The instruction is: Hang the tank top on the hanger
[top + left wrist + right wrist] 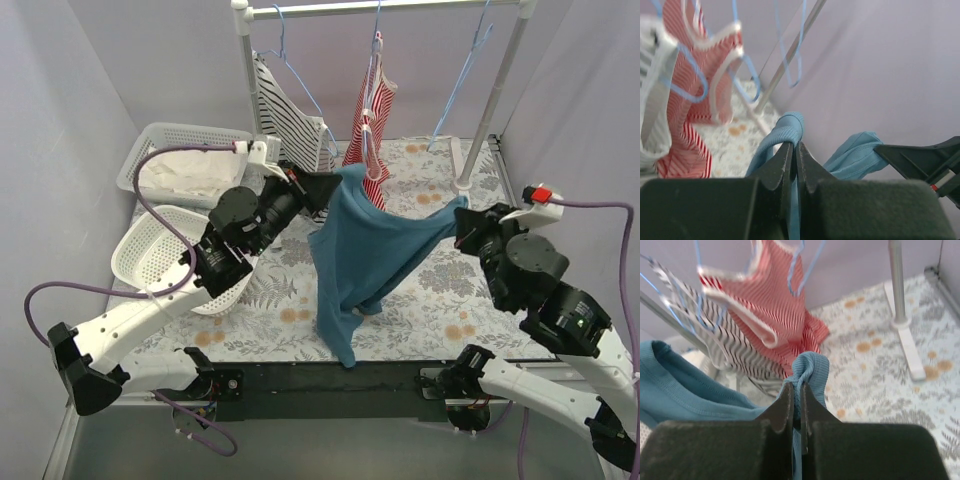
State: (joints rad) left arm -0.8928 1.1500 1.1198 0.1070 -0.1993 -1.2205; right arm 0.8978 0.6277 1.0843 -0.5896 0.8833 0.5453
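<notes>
The teal-blue tank top (370,250) hangs stretched between my two grippers above the floral table, its body drooping toward the near edge. My left gripper (335,185) is shut on one shoulder strap (787,127), as the left wrist view (795,145) shows. My right gripper (462,212) is shut on the other strap (812,367), as the right wrist view (797,387) shows. The empty light-blue wire hanger (462,85) hangs on the rail at the back right, above and beyond my right gripper. It also shows in the left wrist view (801,50).
A black-and-white striped top (285,120) and a red-and-white striped top (370,120) hang on the rail just behind the tank top. The rack's right pole (500,90) stands at the back right. Two white baskets (185,160) (150,250) sit at the left.
</notes>
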